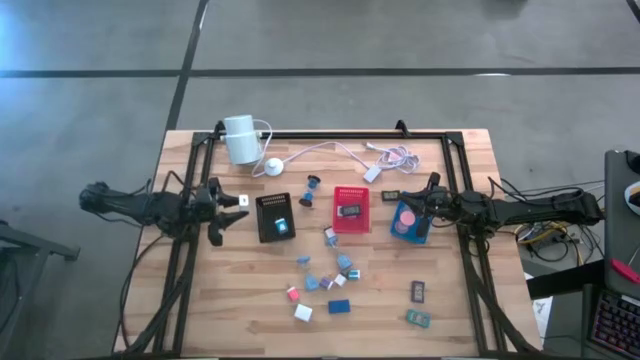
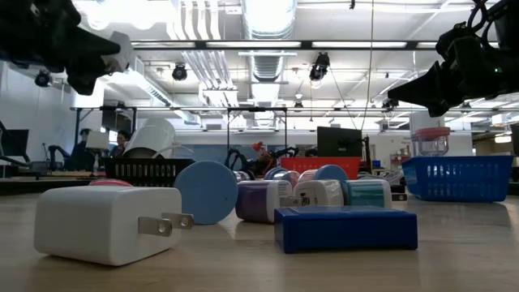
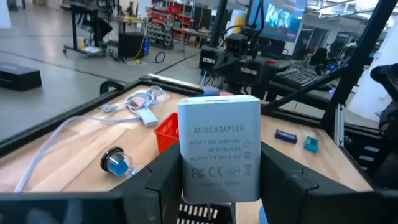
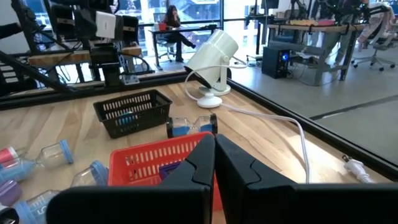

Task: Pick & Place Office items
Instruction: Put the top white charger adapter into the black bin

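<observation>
My left gripper (image 1: 236, 206) hovers level at the table's left, just left of the black tray (image 1: 276, 217), shut on a white AC/DC adapter block (image 3: 219, 149). Several small office items, white, blue, pink and purple blocks (image 1: 330, 282), lie loose on the wood at the table's middle near side. A dark clip and a teal one lie farther right. A white plug block (image 2: 107, 223) and a blue block (image 2: 345, 229) rest flat closest to the low camera. My right gripper (image 4: 214, 158) is shut on nothing, level, above the blue tray (image 1: 410, 222). My left gripper pinches the adapter block by its two narrow sides (image 3: 186, 171), one dark finger (image 3: 163, 180) on each. The fingers come level from the table's left. The block stands upright with its printed face toward the wrist camera, lifted clear of the table.
The black, red (image 1: 351, 209) and blue trays stand in a row across the table's middle. A white cylinder device (image 1: 240, 138) and its cable (image 1: 340, 150) lie along the far edge. A small blue hourglass piece (image 1: 311, 190) lies between the black and red trays.
</observation>
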You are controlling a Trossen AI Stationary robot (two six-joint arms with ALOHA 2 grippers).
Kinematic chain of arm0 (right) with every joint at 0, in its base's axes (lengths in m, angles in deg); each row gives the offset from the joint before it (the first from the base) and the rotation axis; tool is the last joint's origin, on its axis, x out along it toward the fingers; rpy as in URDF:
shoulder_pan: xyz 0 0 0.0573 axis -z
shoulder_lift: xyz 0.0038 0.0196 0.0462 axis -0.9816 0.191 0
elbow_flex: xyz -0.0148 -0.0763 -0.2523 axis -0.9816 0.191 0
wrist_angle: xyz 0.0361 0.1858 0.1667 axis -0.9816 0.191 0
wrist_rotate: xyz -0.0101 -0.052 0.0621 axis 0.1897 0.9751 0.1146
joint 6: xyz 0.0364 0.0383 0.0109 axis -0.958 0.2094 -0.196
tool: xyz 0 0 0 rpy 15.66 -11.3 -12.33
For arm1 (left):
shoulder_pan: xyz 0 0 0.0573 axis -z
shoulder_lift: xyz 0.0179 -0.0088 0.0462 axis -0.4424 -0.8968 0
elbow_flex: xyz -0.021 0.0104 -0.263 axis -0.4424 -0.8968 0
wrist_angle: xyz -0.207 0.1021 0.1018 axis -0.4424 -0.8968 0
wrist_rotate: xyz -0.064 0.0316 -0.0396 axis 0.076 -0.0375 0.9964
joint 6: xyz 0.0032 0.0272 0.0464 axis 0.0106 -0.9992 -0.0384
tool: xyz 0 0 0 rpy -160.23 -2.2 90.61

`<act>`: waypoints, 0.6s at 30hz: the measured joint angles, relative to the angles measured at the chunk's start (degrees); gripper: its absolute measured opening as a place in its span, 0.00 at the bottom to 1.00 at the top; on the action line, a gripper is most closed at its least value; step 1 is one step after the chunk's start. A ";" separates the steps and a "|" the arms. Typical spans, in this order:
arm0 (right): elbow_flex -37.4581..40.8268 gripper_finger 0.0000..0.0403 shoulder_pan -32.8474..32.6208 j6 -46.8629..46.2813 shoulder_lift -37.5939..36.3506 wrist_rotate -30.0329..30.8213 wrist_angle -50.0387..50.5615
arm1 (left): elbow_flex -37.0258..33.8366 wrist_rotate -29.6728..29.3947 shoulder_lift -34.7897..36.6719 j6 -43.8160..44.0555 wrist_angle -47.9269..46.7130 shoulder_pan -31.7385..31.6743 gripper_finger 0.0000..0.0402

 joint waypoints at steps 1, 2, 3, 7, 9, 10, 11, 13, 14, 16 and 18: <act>0.00 0.02 0.01 0.01 0.00 0.00 0.00 | -0.38 0.01 0.66 -0.64 0.19 0.00 0.41; 0.00 0.02 -0.01 0.01 0.00 0.00 0.00 | -0.85 -0.01 1.43 -1.19 0.22 0.00 0.41; 0.00 0.02 0.01 0.01 0.00 0.00 0.00 | -1.25 0.00 2.11 -1.60 0.20 0.00 0.41; 0.00 0.02 -0.01 0.03 0.00 0.00 0.00 | -2.99 -0.01 4.77 -2.11 0.20 0.00 0.41; 0.00 0.02 -0.01 0.03 0.00 0.00 0.02 | -3.62 -0.01 5.12 -2.13 0.24 0.00 0.41; 0.00 0.02 -0.01 0.03 0.00 0.00 0.02 | -3.81 -0.01 5.08 -2.22 0.17 0.00 0.41; 0.00 0.02 -0.01 0.03 0.02 -0.02 0.02 | -3.87 0.00 5.08 -2.26 0.13 0.00 0.41; 0.00 0.02 -0.01 0.05 0.01 -0.01 0.02 | -3.90 0.00 5.10 -2.26 0.21 0.00 0.41; 0.00 0.02 -0.01 0.04 0.01 -0.02 0.02 | -3.95 0.00 5.08 -2.26 0.21 0.00 0.41; 0.00 0.02 -0.01 0.05 0.00 -0.02 0.02 | -3.96 0.05 5.08 -2.35 0.20 0.00 0.41; 0.00 0.02 -0.01 0.05 0.02 -0.02 0.02 | -3.96 0.05 5.08 -2.52 -0.04 0.00 0.41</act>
